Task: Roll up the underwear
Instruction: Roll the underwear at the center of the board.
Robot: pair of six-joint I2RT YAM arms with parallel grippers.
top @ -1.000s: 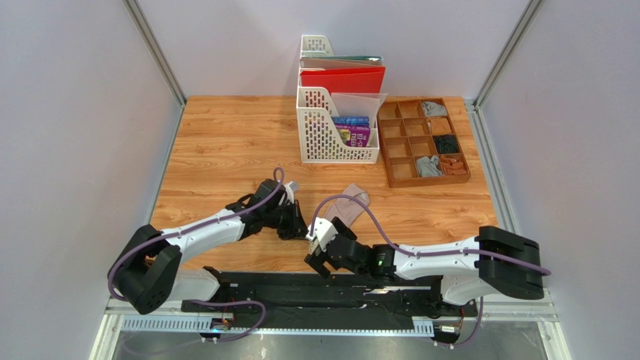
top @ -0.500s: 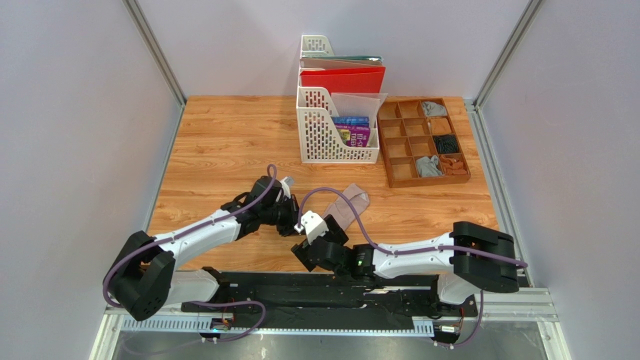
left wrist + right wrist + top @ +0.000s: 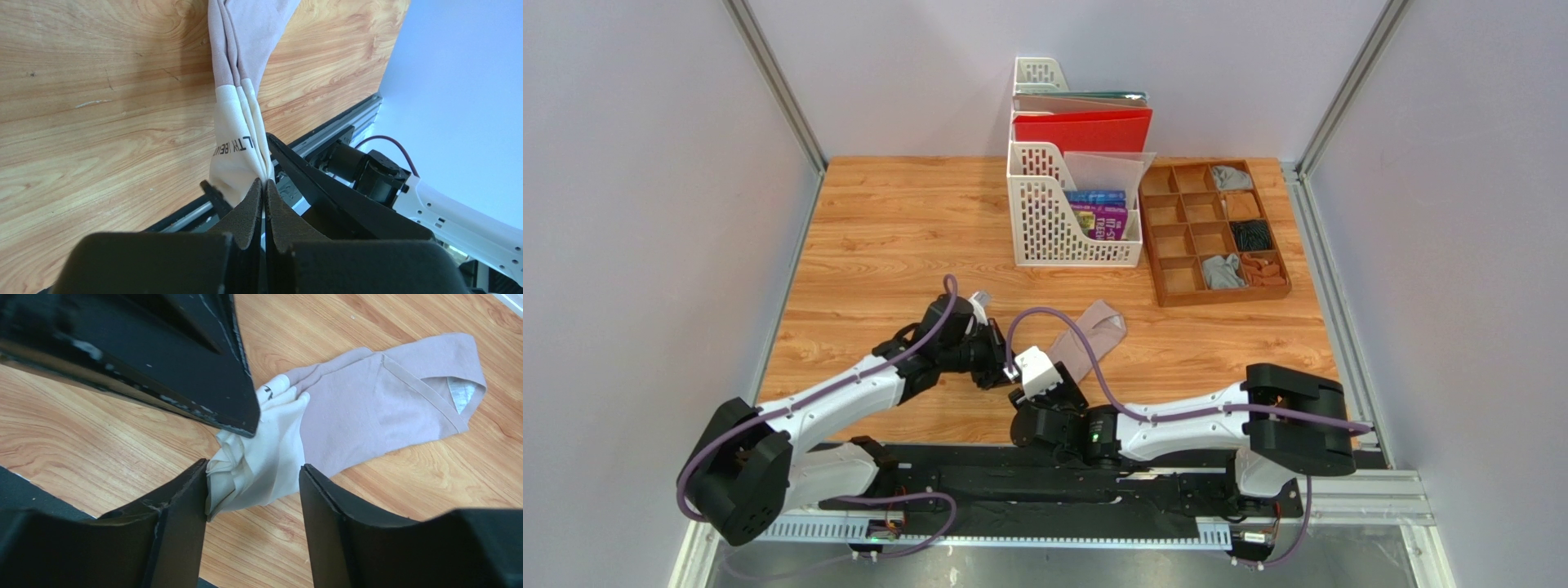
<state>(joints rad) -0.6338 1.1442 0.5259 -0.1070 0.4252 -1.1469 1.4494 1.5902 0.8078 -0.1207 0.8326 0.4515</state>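
The pale pinkish-beige underwear (image 3: 1096, 331) lies on the wooden table, stretched toward the near edge. My left gripper (image 3: 264, 185) is shut on its cream edge band (image 3: 236, 144), lifting it into a bunched fold. In the top view the left gripper (image 3: 998, 364) sits just left of the right gripper (image 3: 1030, 368). My right gripper (image 3: 253, 478) stands open around the bunched cream band (image 3: 264, 459). Its left finger (image 3: 178, 502) touches the cloth and its right finger (image 3: 331, 508) stands apart from it. The pinkish body (image 3: 380, 398) lies flat beyond.
A white file rack (image 3: 1073, 221) with red folders and booklets stands at the back middle. A wooden divider tray (image 3: 1161, 245) holding several rolled cloths sits at the back right. Black rails (image 3: 1038, 472) run along the near edge.
My right gripper has stayed at the cream band beside the left gripper, and its jaws have narrowed. The left gripper has edged back, still holding the band.
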